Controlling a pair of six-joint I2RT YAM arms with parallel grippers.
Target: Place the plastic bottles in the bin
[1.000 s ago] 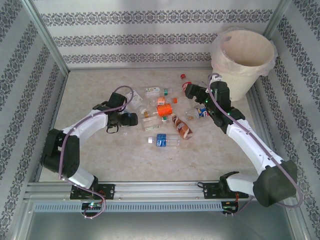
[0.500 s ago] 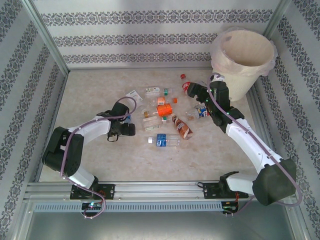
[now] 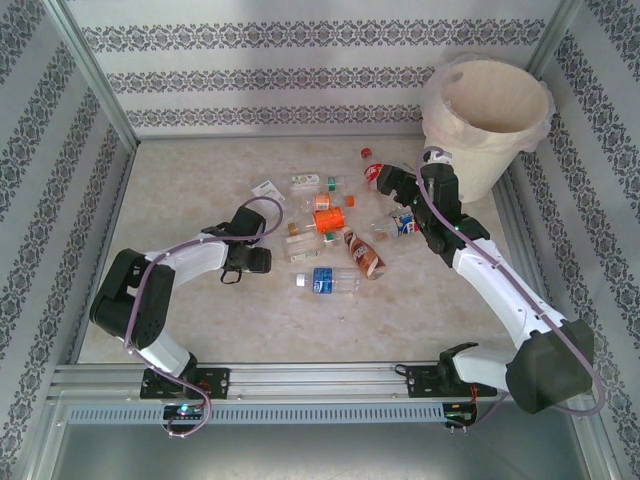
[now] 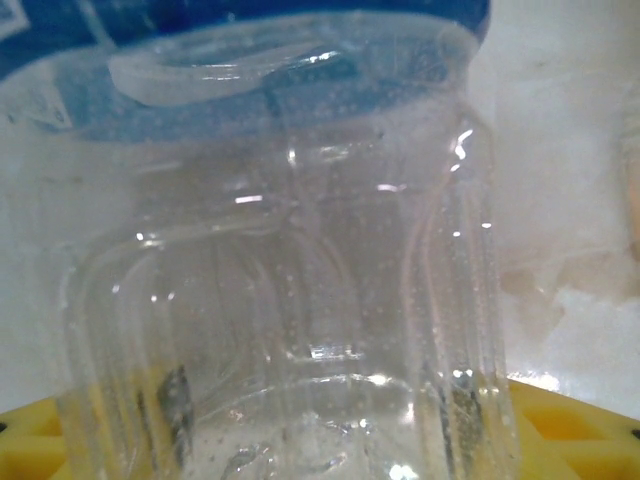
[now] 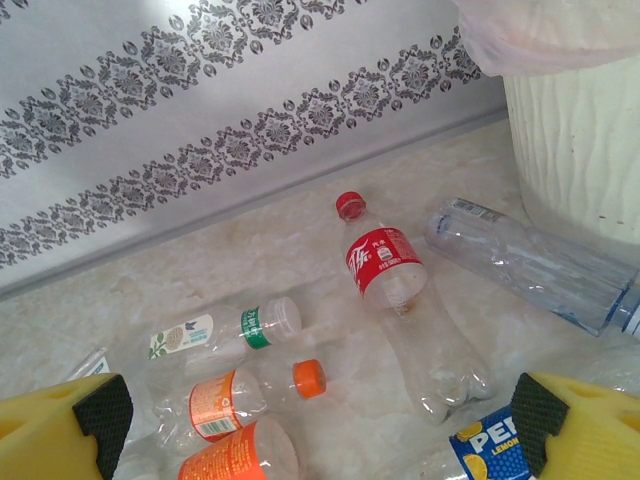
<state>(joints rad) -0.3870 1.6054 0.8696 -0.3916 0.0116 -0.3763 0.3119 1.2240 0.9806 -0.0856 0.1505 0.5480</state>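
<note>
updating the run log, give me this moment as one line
left tool: shut on blue-label bottle | right tool: open, facing red-label bottle near bin | stage: left grasp

A: What colour is the bin (image 3: pixel 500 165)?
B: Cream-white. The wall (image 5: pixel 200 100) has grey damask bands on white.
A: And the bottles?
B: The red-labelled bottle (image 5: pixel 385 265) has a red cap, the orange-capped bottle (image 5: pixel 250 392) an orange label, the blue-labelled bottle (image 4: pixel 300 300) a clear body.

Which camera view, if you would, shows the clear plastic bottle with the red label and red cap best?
Right wrist: the clear red-labelled plastic bottle lies whole, label and cap plain. Top external shows that bottle small.
</note>
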